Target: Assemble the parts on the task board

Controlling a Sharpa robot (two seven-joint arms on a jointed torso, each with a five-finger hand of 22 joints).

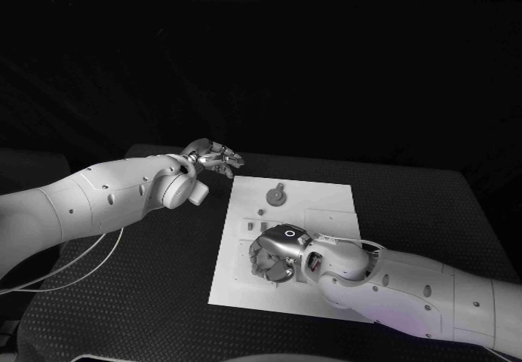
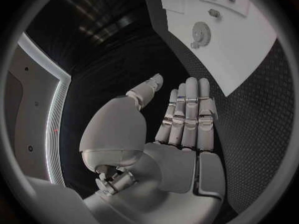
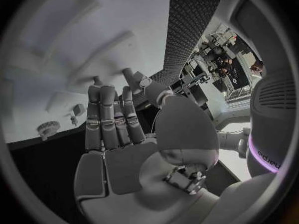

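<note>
Fingers [image 2: 187, 114] of the left hand [image 1: 214, 157] lie straight and empty, beside the task board [image 1: 327, 200] over the tabletop [image 1: 424, 204]. The right hand [image 1: 277, 253] rests over the board's near half; whether its fingers grip anything, I cannot tell. A round geared part [image 1: 278, 195] sits at the far end.

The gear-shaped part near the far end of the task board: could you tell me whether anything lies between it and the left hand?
Nothing visible does. The left hand hovers off the task board's far corner, holding nothing, and only bare board and table separate it from the gear-shaped part.
</note>
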